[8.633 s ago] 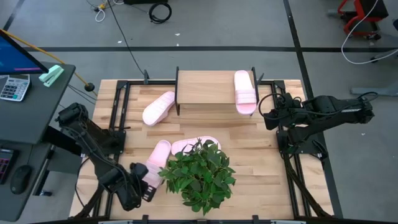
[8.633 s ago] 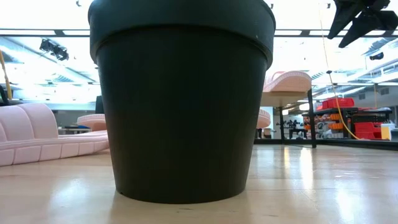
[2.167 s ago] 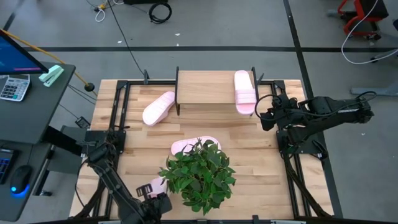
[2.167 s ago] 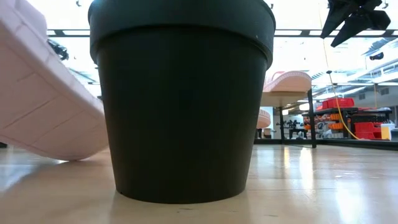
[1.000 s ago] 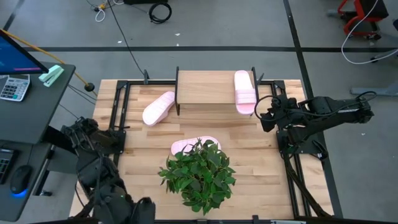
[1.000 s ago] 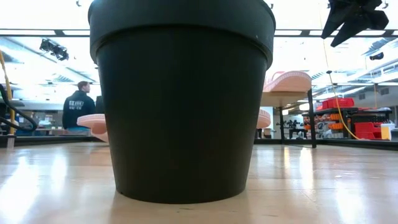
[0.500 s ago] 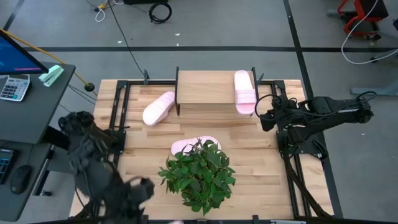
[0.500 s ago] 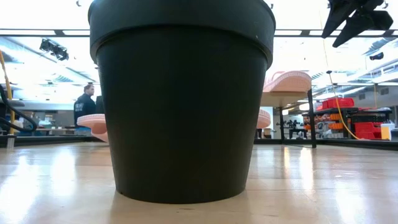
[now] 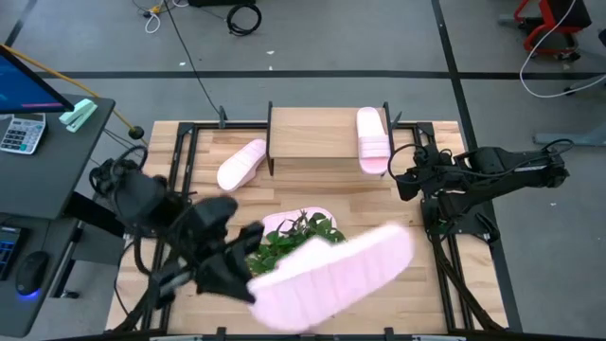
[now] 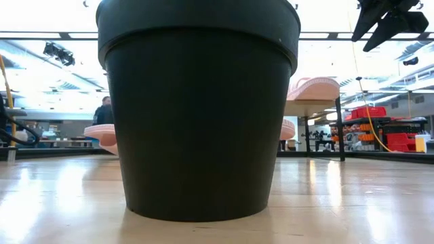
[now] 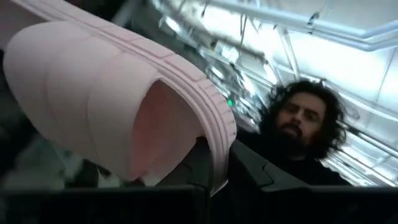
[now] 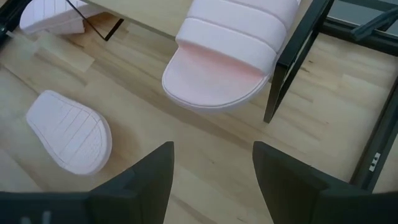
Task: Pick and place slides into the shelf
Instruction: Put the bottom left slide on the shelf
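Observation:
My left gripper (image 9: 244, 278) is raised high above the table's near half, shut on a pale pink slide (image 9: 333, 275) that reaches out over the potted plant. A second slide (image 9: 373, 139) lies on the shelf's (image 9: 312, 133) plank top at its right end, one end overhanging the near edge. A third (image 9: 241, 164) lies on the table left of the shelf. A fourth (image 9: 284, 222) lies on the table behind the plant, half hidden. My right gripper (image 9: 401, 176) hovers open near the shelf's right end, with that overhanging slide (image 12: 227, 50) just ahead of it. My left gripper pinches the slide's sole rim (image 11: 216, 163) between its two fingers (image 11: 189, 171), beside the wide strap (image 11: 93, 106), at the end nearest the arm. The slide is lifted clear and sticks out from the fingers toward the table's right, above the plant.
A leafy plant (image 9: 289, 239) in a black pot (image 10: 196, 108) stands at the table's near middle, under the raised slide. Black metal frames (image 9: 445, 237) run along both table sides. A person (image 11: 298, 134) shows in the left wrist view; a desk with a calculator (image 9: 21, 133) stands left.
My left gripper has risen from the table's near-left corner and swung toward the right, up over the plant. The slide it holds has come up with it from just left of the plant and now hangs high over the plant. My right arm has kept still.

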Controlling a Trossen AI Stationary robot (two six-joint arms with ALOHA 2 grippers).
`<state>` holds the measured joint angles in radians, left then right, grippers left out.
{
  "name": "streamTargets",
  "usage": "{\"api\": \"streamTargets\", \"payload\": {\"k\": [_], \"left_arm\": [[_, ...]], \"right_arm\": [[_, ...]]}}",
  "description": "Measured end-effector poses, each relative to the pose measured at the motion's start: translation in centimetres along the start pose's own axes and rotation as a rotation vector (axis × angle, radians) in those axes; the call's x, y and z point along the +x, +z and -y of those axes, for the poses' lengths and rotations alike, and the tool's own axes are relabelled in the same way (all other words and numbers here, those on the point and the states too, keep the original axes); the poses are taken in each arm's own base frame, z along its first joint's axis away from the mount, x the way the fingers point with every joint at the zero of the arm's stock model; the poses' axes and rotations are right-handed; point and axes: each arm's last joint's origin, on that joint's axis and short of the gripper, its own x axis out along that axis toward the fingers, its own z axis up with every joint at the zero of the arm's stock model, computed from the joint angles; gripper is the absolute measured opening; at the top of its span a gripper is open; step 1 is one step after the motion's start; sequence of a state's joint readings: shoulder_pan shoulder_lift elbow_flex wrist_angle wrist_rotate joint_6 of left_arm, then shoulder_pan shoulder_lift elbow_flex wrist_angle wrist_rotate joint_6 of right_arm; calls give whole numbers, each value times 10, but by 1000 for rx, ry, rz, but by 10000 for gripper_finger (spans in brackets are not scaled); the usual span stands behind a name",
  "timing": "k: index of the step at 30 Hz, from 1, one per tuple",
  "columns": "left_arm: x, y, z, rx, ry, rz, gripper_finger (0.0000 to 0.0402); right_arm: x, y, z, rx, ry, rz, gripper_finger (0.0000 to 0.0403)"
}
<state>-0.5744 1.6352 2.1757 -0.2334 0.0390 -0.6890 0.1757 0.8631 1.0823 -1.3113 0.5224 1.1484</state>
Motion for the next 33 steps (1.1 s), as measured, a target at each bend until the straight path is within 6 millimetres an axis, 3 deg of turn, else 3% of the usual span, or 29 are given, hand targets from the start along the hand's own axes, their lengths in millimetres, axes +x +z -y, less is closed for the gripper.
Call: {"api": "streamTargets", "payload": {"k": [11, 17, 28, 33], "left_arm": [[-9, 39, -53, 461, 214, 44, 36], [-24, 62, -88, 682, 431, 15, 36], [-74, 104, -154, 741, 1159, 31, 36], [-85, 115, -169, 666, 1310, 150, 36]], "right_arm": [[0, 0, 0, -28, 0, 0, 224], [0, 0, 0, -68, -1, 0, 224], [0, 0, 0, -136, -2, 3, 224], [0, 0, 0, -140, -2, 4, 224]]}}
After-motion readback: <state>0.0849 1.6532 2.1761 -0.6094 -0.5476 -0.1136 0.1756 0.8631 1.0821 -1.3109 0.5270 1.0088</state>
